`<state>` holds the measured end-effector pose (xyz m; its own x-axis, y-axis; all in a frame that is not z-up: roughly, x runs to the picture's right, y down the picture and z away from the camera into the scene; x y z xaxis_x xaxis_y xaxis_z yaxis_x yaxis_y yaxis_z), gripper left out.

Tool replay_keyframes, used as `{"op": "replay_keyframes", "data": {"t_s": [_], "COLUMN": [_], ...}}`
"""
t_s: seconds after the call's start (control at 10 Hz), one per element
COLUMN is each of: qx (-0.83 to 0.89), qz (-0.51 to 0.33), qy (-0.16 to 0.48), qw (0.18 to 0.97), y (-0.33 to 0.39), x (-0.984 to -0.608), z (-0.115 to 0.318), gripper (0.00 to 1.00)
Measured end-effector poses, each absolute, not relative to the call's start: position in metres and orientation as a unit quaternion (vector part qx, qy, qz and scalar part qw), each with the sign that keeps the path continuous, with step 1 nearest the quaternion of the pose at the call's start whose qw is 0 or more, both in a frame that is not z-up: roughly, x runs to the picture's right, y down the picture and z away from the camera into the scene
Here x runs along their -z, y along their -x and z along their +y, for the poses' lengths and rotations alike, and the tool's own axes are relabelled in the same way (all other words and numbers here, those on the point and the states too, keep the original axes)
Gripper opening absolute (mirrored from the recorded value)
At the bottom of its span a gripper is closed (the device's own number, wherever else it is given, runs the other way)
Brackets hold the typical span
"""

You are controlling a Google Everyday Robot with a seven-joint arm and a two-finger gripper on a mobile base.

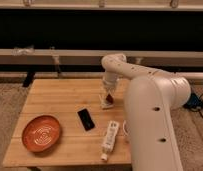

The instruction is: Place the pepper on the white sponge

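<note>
Two task things close together near the right side of the wooden table (pixel 55 100): the pepper (pixel 110 99) at the top of the white sponge (pixel 104 104), directly beneath the gripper (pixel 109 94). Cannot tell whether gripping the pepper or released. Nearer: black phone (pixel 85 119), orange plate (pixel 41 134).

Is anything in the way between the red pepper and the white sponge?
No, nothing visible is. The pepper sits at the tip of the gripper, right over the white sponge. The black phone and the orange plate lie well off to the side, nearer the camera.
</note>
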<state>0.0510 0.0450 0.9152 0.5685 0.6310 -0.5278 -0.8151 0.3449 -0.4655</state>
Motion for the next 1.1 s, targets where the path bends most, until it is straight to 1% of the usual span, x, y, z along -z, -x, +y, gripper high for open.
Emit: {"op": "replay_keyframes", "data": {"t_s": [0.5, 0.8, 0.9, 1.1], "qx": [-0.448, -0.457, -0.461, -0.481], "qz": [0.122, 0.116, 0.117, 0.124], "qy": [0.362, 0.353, 0.349, 0.338], "qw": [0.808, 0.808, 0.807, 0.799], "y": [-0.046, -0.042, -0.042, -0.055], "x": [-0.915, -0.917, -0.92, -0.937], "z": [0.042, 0.037, 0.034, 0.022], "gripper": [0.8, 0.8, 0.8, 0.8]}}
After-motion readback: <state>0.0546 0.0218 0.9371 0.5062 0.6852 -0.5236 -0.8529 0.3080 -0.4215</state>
